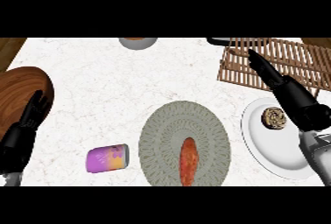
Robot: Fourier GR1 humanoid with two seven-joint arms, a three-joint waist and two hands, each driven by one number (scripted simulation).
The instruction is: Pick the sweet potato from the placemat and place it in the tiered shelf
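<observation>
Orange sweet potato (188, 161) on grey placemat (161, 131), right hand (284, 89) over tiered shelf (239, 72)

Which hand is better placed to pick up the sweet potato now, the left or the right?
Probably the right hand. It is stretched open over the shelf, where the sweet potato on the placemat must go. The left hand rests open at the far left edge.

Sweet potato (188, 161) lies on the placemat (161, 131), lower centre. Right hand (284, 87), fingers straight, extends over the shelf (294, 54), upper right. Left hand (29, 116) rests open, left edge.
</observation>
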